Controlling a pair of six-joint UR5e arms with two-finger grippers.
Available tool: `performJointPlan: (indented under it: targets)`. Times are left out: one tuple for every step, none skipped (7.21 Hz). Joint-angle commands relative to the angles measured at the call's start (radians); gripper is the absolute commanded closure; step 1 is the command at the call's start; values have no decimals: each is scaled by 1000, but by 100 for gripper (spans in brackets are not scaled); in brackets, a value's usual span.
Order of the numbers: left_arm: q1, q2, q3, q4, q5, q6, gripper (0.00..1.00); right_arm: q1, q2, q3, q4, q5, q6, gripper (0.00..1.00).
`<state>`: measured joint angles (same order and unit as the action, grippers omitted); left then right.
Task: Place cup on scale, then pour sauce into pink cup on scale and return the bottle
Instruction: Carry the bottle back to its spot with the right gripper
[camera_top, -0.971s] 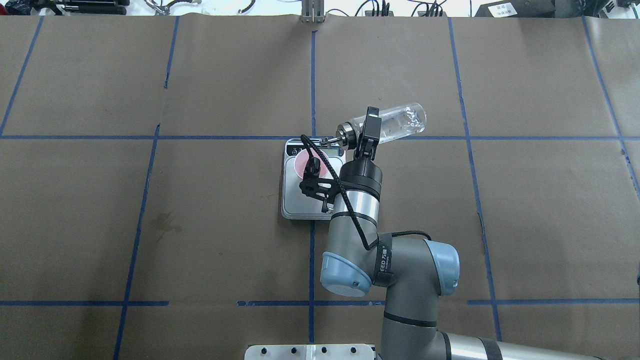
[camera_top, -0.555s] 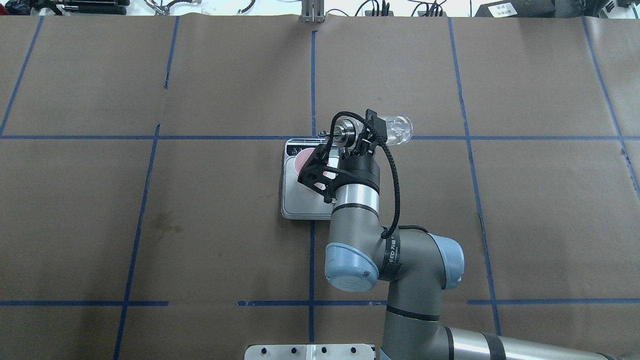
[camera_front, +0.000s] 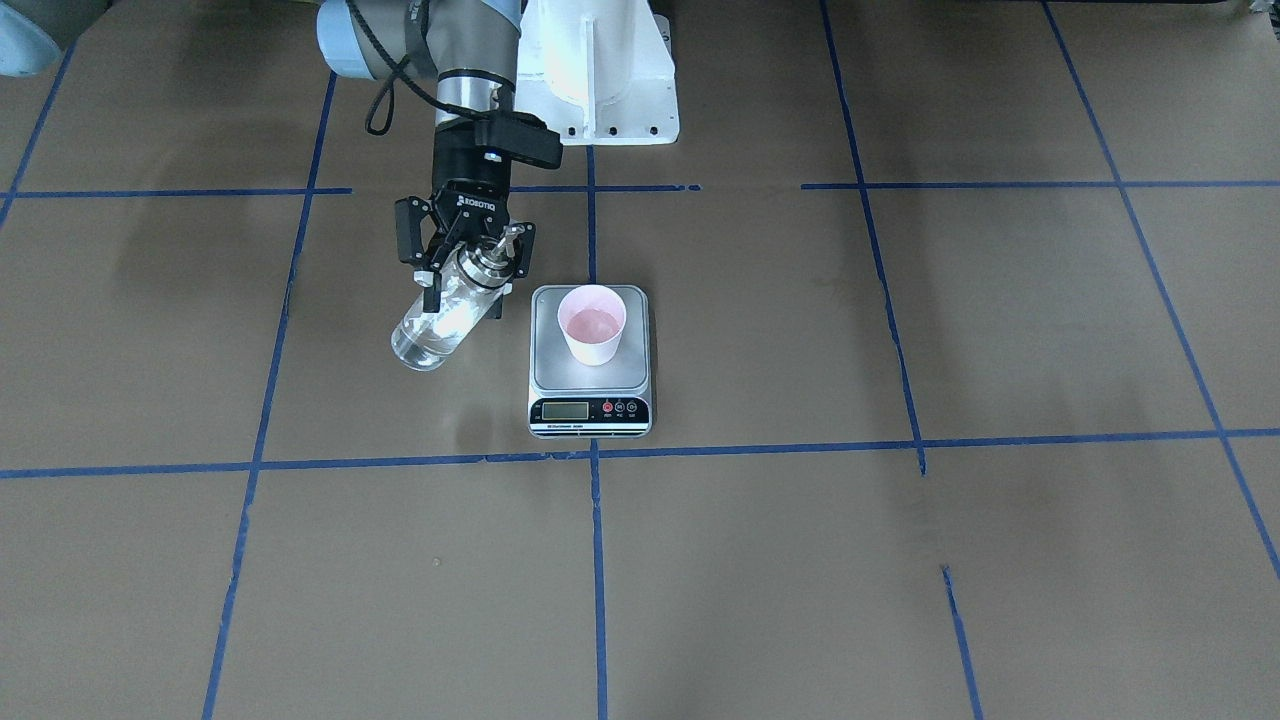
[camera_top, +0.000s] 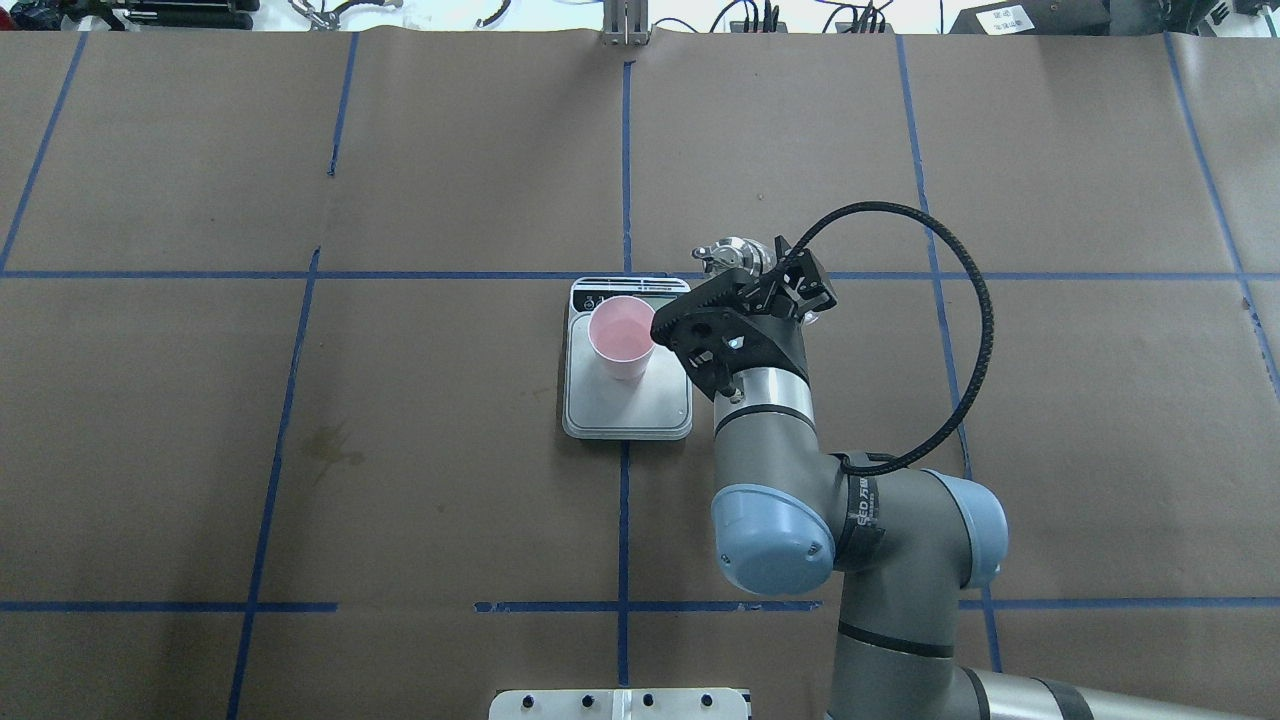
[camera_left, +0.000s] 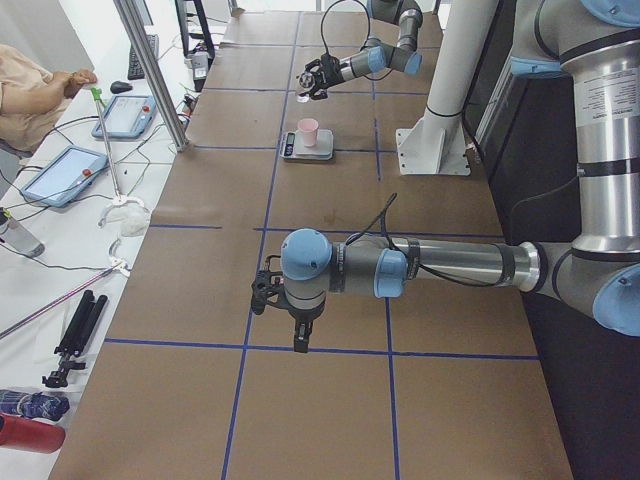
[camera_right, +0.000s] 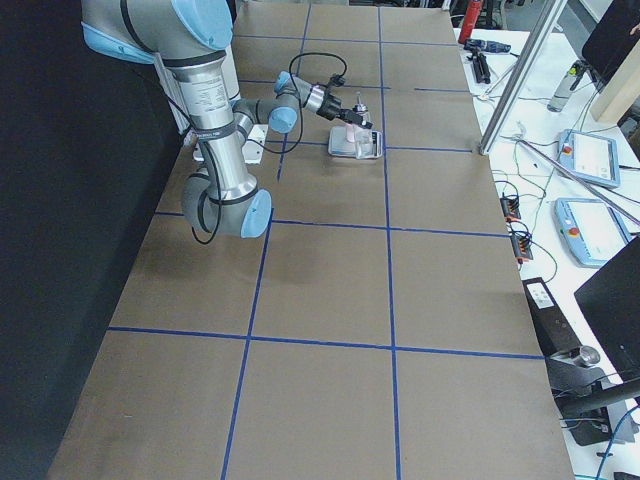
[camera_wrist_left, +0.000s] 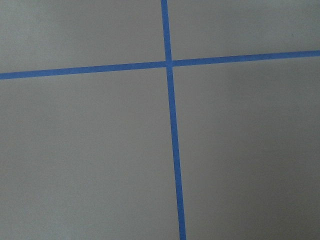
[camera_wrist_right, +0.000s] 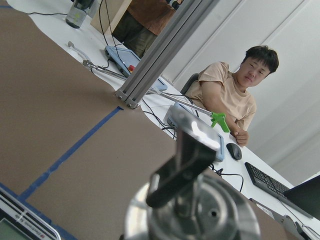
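The pale pink cup stands on the steel scale and holds a little clear liquid; it also shows in the overhead view on the scale. My right gripper is shut on the neck of the glass bottle, held tilted in the air beside the scale, clear of the cup. Overhead, only the bottle's silver cap shows past my wrist. The cap and spout show in the lower middle of the right wrist view. My left gripper hangs over bare table far from the scale; I cannot tell if it is open.
Brown paper with blue tape lines covers the table. The robot's white base stands behind the scale. An operator sits past the table's far edge, with tablets and cables on the side bench.
The bottle was tipped flat with its spout over the cup. My right wrist has rotated and moved right, away from the cup, bringing the bottle up and leaving the cup uncovered.
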<state>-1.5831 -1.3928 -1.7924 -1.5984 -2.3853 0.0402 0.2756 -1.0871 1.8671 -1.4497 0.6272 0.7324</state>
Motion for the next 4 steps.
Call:
performJointPlan:
  targets:
    - [0,0,-1,0,0,1,0,28,-16,36,0,57,179,100]
    - [0,0,-1,-2,0,1,0,34,-16,43,0,106,309,100]
    - [0,0,1,-2,0,1,0,43,-20,68,0,156,390,100]
    - [0,0,-1,-2,0,1,0,63,-54,96,0,213,509,100]
